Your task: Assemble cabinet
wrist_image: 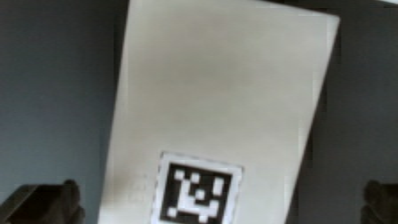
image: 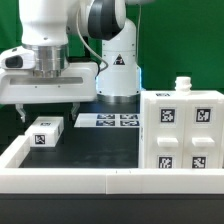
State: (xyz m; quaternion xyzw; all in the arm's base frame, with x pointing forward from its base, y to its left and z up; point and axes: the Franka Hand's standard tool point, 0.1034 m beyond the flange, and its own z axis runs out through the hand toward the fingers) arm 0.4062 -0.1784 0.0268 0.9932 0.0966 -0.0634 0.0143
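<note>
Gripper [wrist_image: 210,205], jaws wide, above small cabinet block [wrist_image: 222,100]

cabinet body [image: 181,136]: white matt plastic | block [wrist_image: 222,90]: smooth white plastic | table [image: 100,150]: matt black

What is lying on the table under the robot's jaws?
A white cabinet block with two black-and-white tags lies flat on the dark table. The jaws stand open above it. The block covers the table beneath itself, so nothing there can be seen.

The arm [image: 48,22] bends over. Its claw [image: 50,111] points straight down, with both fingers [wrist_image: 43,205] spread wide apart.
</note>
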